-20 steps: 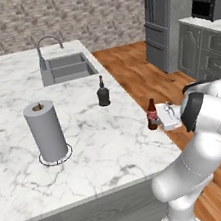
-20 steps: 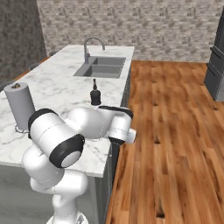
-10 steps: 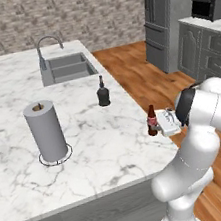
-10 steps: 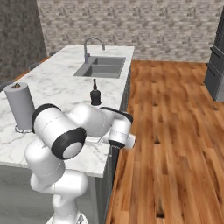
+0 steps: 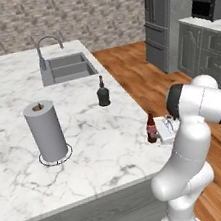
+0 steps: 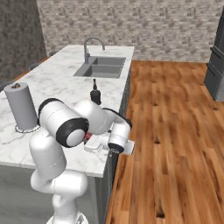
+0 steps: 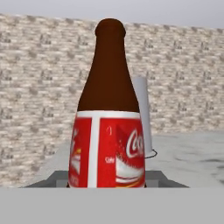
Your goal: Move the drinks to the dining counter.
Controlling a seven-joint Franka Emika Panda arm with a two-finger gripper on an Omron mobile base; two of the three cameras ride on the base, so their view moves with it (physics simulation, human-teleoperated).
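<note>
Since a second ago the arm has drawn the cola bottle [image 5: 151, 127] inward over the table [image 5: 103, 149] edge; pincer [image 5: 162, 129] clamped on it, upright. Black bottle [image 5: 102, 92] stands near the sink [image 5: 65, 69].

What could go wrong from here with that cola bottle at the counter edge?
The cola bottle stands upright close to the right edge of the marble island top, between the fingers of the tool. A sideways nudge could tip it off onto the wood floor. Pushing it further inward risks bumping the black bottle or the paper-towel roll.
</note>
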